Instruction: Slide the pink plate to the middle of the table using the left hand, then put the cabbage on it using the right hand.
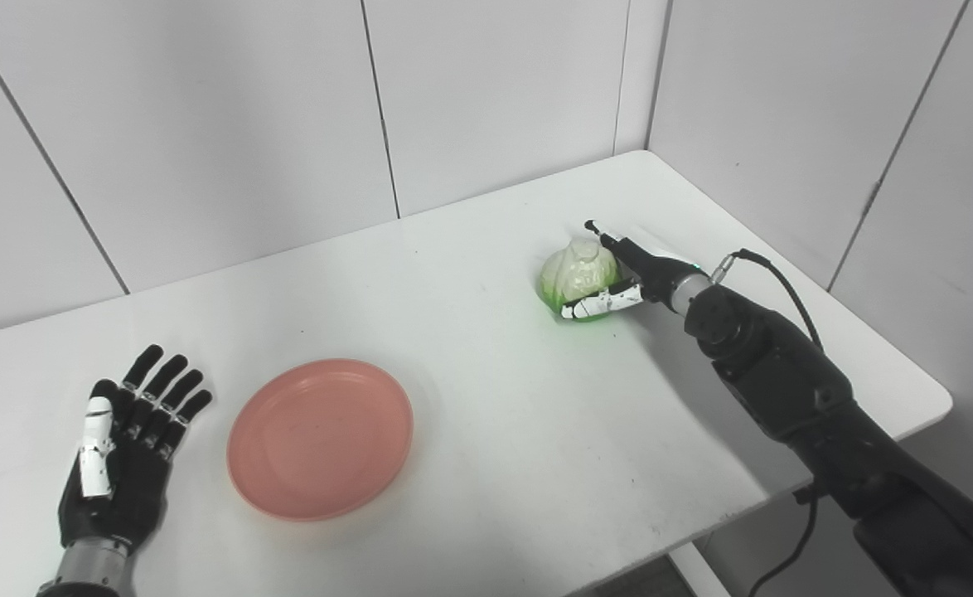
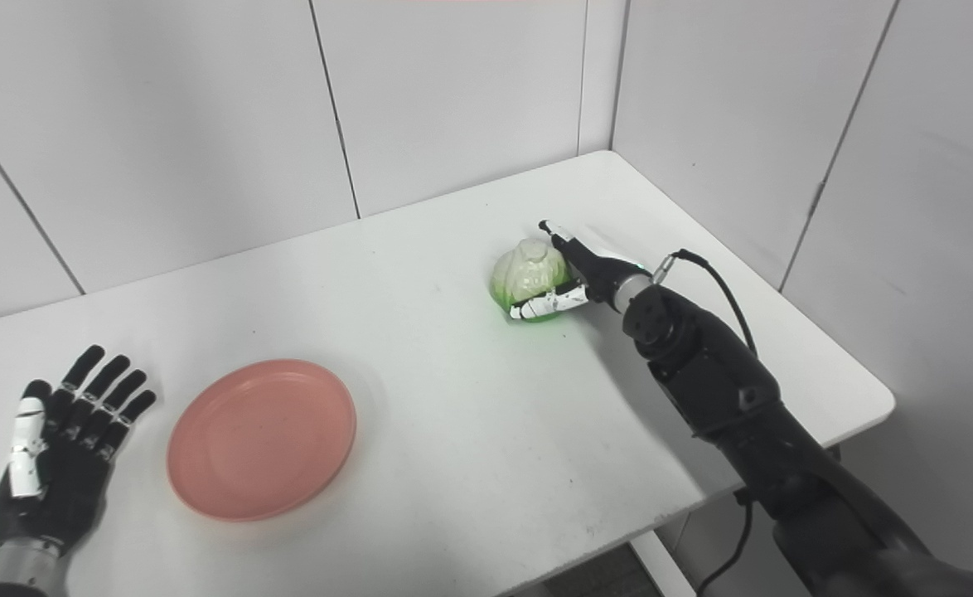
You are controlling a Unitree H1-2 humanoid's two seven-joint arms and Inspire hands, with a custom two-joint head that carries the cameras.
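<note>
- Right hand [image 1: 619, 278] wraps the cabbage [image 1: 576, 269], far right of the plate [image 1: 321, 438], resting on the table [image 1: 486, 398].
- Left hand [image 1: 126, 448] lies open, empty, just left of the plate.

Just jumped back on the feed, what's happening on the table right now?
The right hand is wrapped around the cabbage at the table's far right; the cabbage looks to be sitting on the table, not lifted. The pink plate lies empty toward the near left. The left hand rests open beside the plate, not touching it.
</note>
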